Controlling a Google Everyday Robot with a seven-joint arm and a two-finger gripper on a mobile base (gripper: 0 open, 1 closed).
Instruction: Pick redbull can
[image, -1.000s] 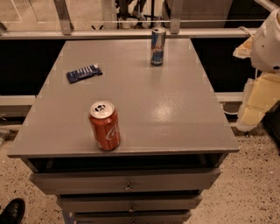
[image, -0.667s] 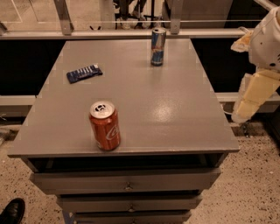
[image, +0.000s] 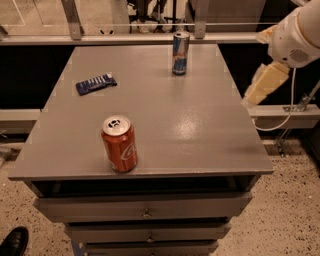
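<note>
The redbull can (image: 180, 53) stands upright near the far edge of the grey table (image: 200, 130), slim, blue and silver with a red mark. My gripper (image: 261, 85) hangs beyond the table's right edge, to the right of the can and slightly nearer the camera, apart from it and holding nothing I can see. The white arm body (image: 297, 35) sits above it at the frame's right edge.
A wider orange-red soda can (image: 119, 144) stands near the front edge. A flat dark-blue packet (image: 96, 83) lies at the left. Drawers (image: 145, 207) run below the tabletop. A railing (image: 150, 37) runs behind. A black shoe (image: 12, 241) shows at bottom left.
The arm and gripper have shifted a little up and left, closer to the table's right edge. The cans and packet have not moved.
</note>
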